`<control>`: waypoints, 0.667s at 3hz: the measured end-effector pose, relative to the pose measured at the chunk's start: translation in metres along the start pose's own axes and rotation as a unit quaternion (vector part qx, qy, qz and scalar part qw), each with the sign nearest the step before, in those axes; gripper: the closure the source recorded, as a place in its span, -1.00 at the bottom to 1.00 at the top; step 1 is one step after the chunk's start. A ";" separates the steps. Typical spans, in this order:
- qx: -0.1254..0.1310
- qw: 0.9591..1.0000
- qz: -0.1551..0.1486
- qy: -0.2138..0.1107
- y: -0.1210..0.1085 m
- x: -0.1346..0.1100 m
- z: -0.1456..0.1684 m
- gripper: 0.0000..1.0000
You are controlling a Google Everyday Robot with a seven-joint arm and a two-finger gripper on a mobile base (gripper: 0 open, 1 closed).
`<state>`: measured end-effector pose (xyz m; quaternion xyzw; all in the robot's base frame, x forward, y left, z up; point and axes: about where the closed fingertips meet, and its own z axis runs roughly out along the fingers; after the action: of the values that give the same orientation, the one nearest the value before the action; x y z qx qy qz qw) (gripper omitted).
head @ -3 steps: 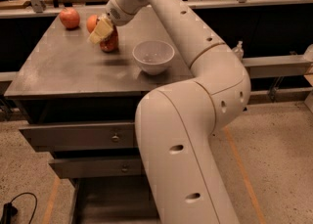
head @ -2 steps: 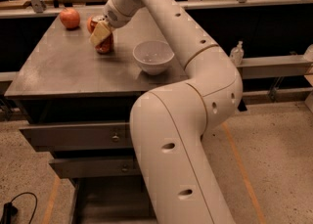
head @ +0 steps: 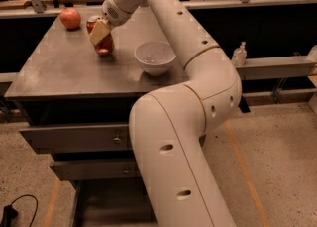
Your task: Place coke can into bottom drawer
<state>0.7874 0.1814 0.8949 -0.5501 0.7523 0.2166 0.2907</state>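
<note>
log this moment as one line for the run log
stage: pickup | gripper: at coke can on cabinet top | coke can: between round red fruit and white bowl | bottom drawer: open, can not inside

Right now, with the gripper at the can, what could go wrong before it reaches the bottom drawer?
The can may tip or slip at the gripper. Swinging it out could knock the bowl or the apple nearby. The arm hides much of the bottom drawer, so the drop could miss.

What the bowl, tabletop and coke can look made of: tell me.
The bowl: smooth white, faintly glossy, likely ceramic or plastic. The tabletop: grey with a dull sheen, probably metal. The coke can: shiny red, likely aluminium; the gripper is on it.
</note>
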 end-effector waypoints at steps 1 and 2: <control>-0.047 0.999 -0.016 -0.009 0.043 -0.012 -0.054 1.00; -0.056 0.996 -0.008 -0.075 0.074 -0.027 -0.128 1.00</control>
<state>0.6974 0.1399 1.0079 -0.5536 0.7107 0.2972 0.3165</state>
